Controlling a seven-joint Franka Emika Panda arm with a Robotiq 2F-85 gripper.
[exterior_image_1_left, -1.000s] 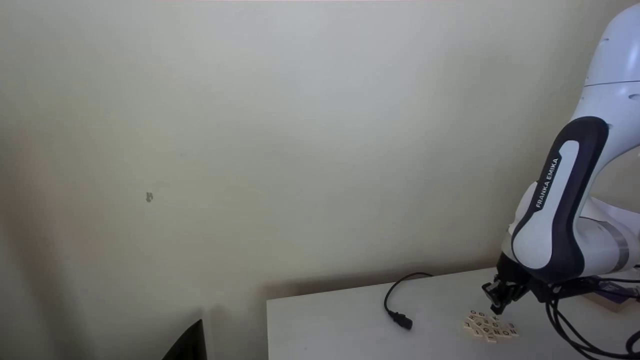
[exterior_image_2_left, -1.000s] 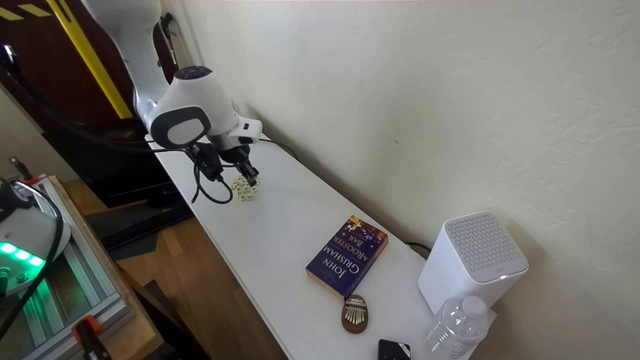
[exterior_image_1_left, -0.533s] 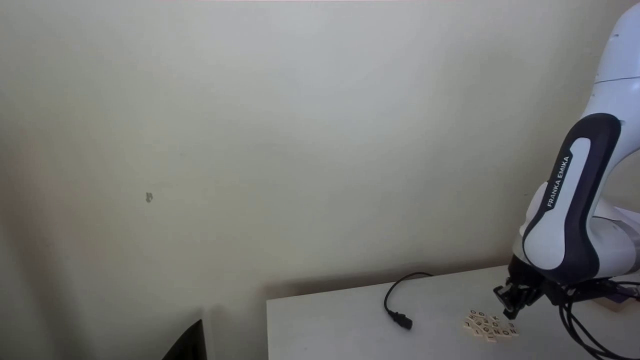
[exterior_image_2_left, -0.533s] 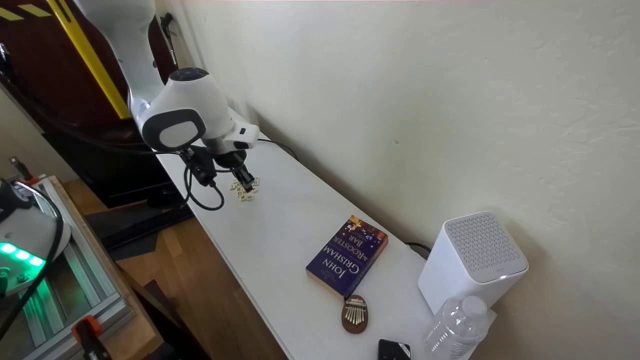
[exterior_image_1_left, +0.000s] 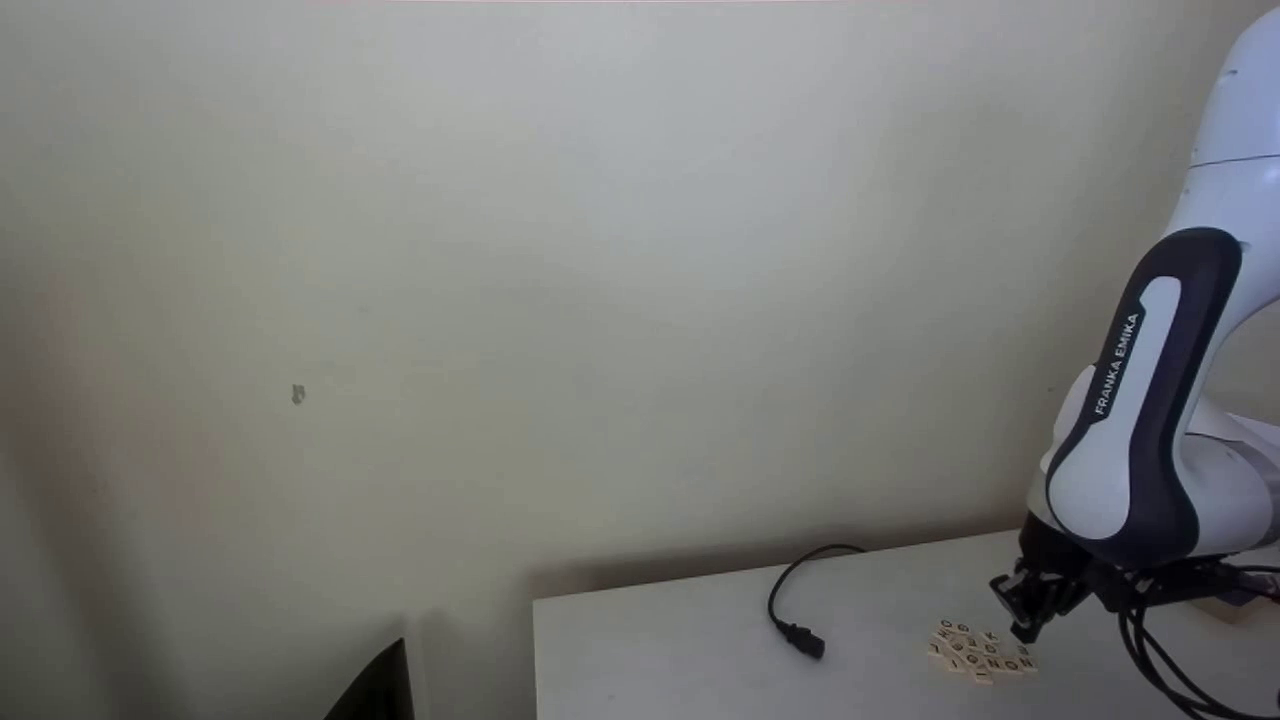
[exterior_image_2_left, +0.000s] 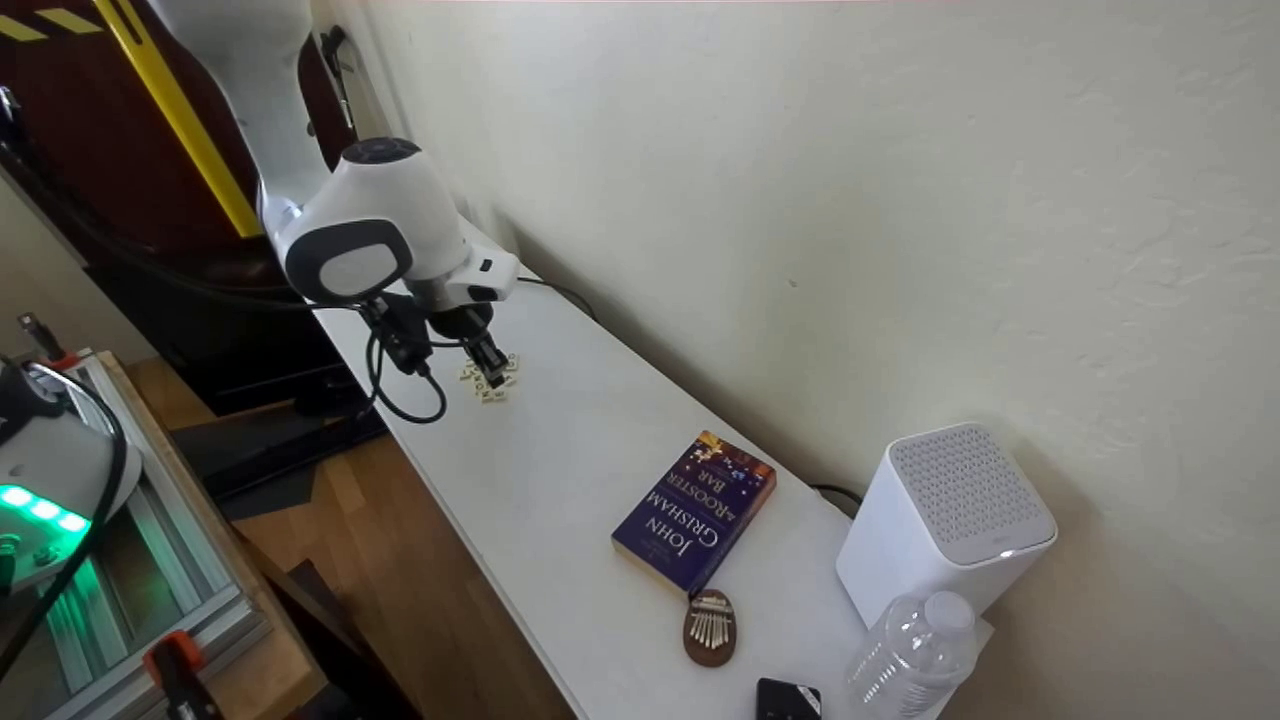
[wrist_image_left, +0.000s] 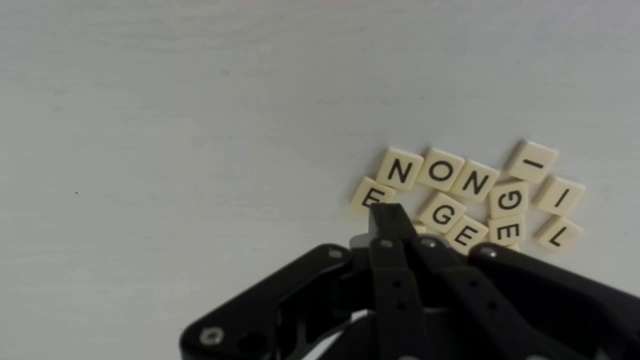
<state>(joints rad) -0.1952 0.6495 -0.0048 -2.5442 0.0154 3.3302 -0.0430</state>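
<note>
Several cream letter tiles (wrist_image_left: 440, 171) lie in a loose cluster, letters up, in the wrist view. They also show in both exterior views (exterior_image_1_left: 985, 662) (exterior_image_2_left: 490, 395). My gripper (wrist_image_left: 390, 215) is black, with its fingertips together and nothing seen between them. It points down above the left side of the cluster. Its tip covers part of an E tile (wrist_image_left: 372, 195) and sits beside a G tile (wrist_image_left: 443, 214). More tiles are partly hidden under the fingers. In both exterior views the gripper (exterior_image_1_left: 1024, 632) (exterior_image_2_left: 495, 380) is close over the tiles; contact cannot be told.
The white table (exterior_image_2_left: 540, 480) runs along a wall. On it are a dark blue book (exterior_image_2_left: 695, 510), a small brown thumb piano (exterior_image_2_left: 710, 628), a black object (exterior_image_2_left: 788, 702), a clear bottle (exterior_image_2_left: 912, 655) and a white box-shaped device (exterior_image_2_left: 950, 520). A black cable plug (exterior_image_1_left: 803, 640) lies near the tiles.
In the first half second the arm and gripper moved right in an exterior view, across the tiles toward the book's side. Since then they are almost still. The tiles look unmoved.
</note>
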